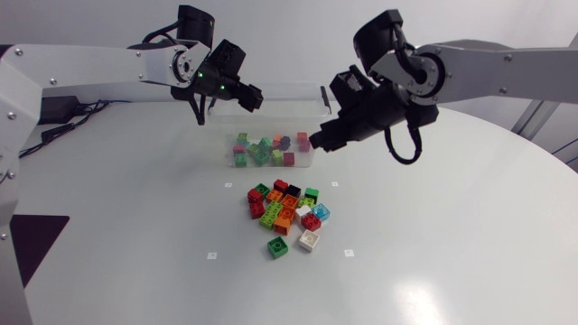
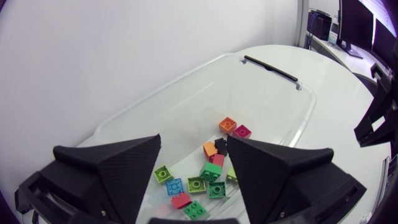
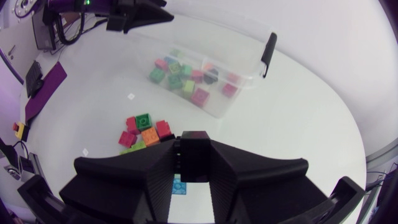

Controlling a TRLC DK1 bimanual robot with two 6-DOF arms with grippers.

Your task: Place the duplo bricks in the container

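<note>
A clear plastic container (image 1: 271,117) stands at the back middle of the table and holds several coloured duplo bricks (image 1: 266,151). More bricks lie in a loose pile (image 1: 284,212) in front of it. My left gripper (image 1: 251,97) hangs open over the container's back left part. In the left wrist view nothing is between its fingers (image 2: 112,174), and the container (image 2: 186,68) and its bricks (image 2: 211,168) lie below. My right gripper (image 1: 318,143) hovers at the container's right end, shut on a dark brick (image 3: 196,146). The pile (image 3: 146,130) lies beneath it.
A black clip handle (image 1: 323,97) sits on the container's right end. Small white markers (image 1: 211,255) dot the table around the pile. A dark mat (image 1: 27,235) lies at the table's left edge. The table's curved edge (image 1: 542,149) runs at the right.
</note>
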